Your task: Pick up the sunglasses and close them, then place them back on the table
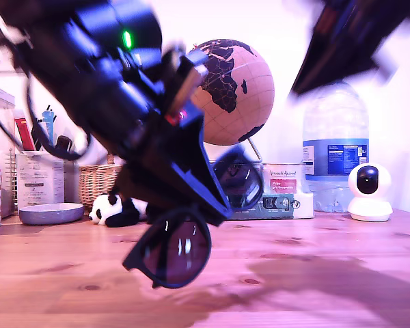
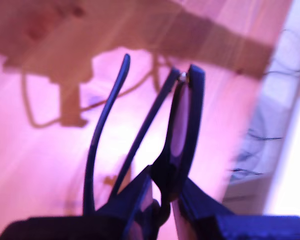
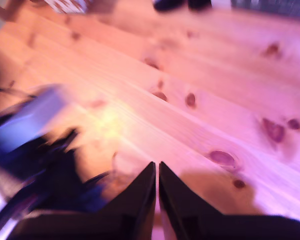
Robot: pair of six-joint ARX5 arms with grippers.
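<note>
Open table [image 1: 342,273] surface is left toward the exterior view's right, while passage at the rear is blocked by a basket [image 1: 96,181], globe [image 1: 229,92], water bottle [image 1: 336,147] and small white camera [image 1: 369,191].

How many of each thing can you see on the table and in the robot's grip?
Sunglasses: 1
Globe: 1
Water bottle: 1
White camera: 1
Toy panda: 1
Bowl: 1
Wicker basket: 1
Total: 7
</note>
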